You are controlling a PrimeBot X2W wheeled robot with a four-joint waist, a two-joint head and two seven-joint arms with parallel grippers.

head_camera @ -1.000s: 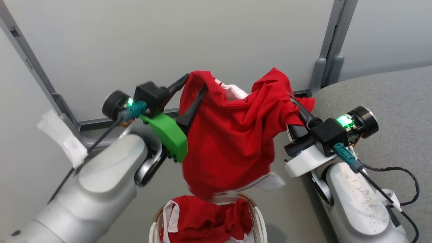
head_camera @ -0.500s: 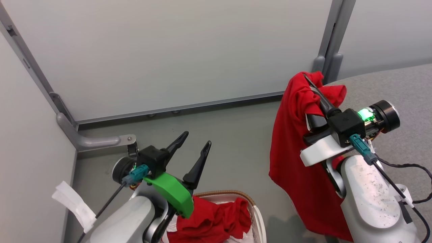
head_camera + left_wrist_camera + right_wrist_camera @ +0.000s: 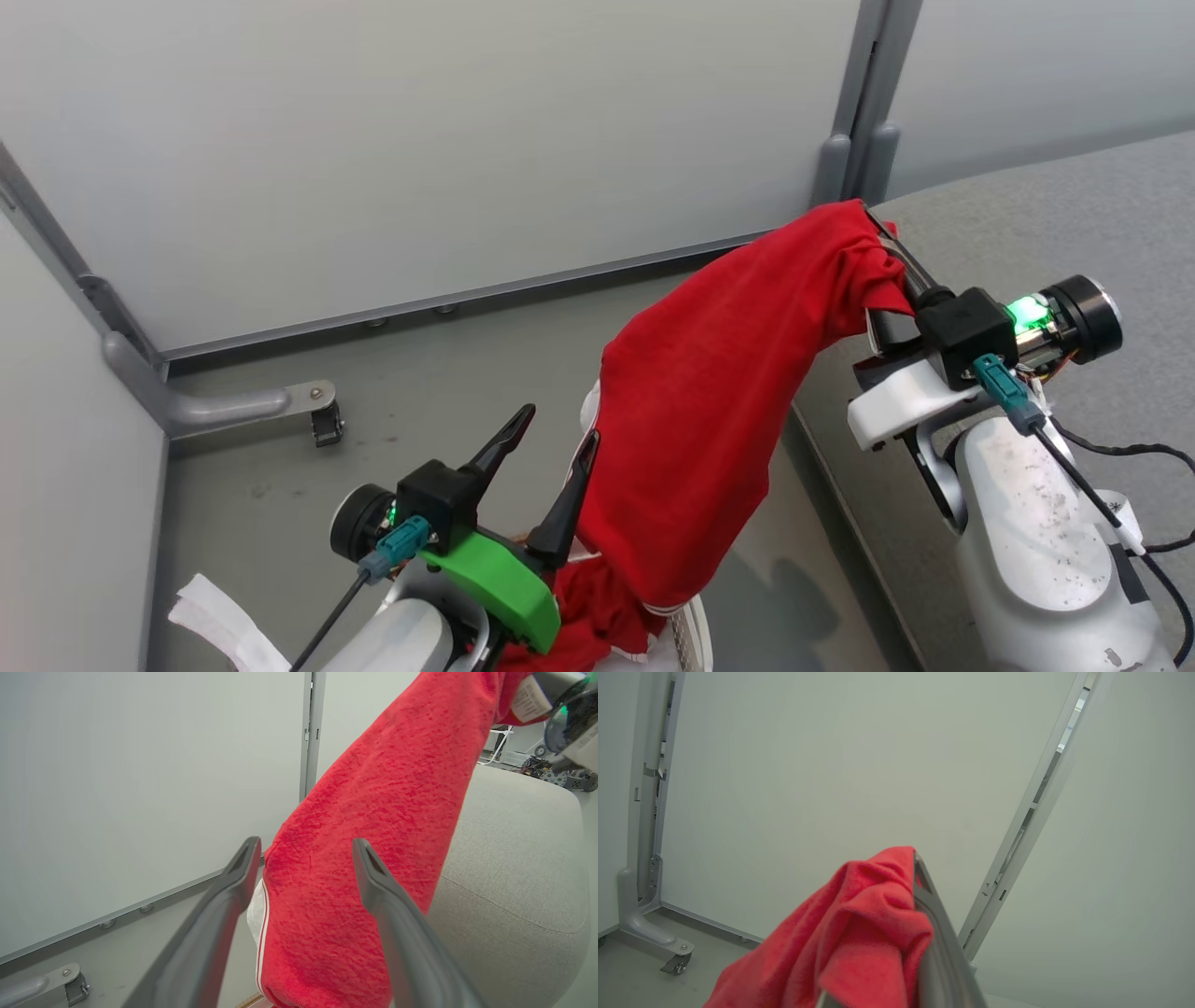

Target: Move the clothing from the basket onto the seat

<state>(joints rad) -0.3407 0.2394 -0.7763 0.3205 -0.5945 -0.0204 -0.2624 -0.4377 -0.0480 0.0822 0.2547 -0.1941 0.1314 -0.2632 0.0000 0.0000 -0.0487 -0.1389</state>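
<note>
Grey upholstered seat (image 3: pixel 1027 205) is waiting at the right. Red garment (image 3: pixel 709 411) is hanging from the right gripper (image 3: pixel 882 238), whose fingers are clamping one bunched corner just over the seat's edge. The garment's tail is trailing down toward the basket (image 3: pixel 689 639), where more red clothing (image 3: pixel 597 607) is lying. The left gripper (image 3: pixel 560 422) has just let go and is standing wide and empty beside the cloth, so the right arm alone is carrying this piece across.
</note>
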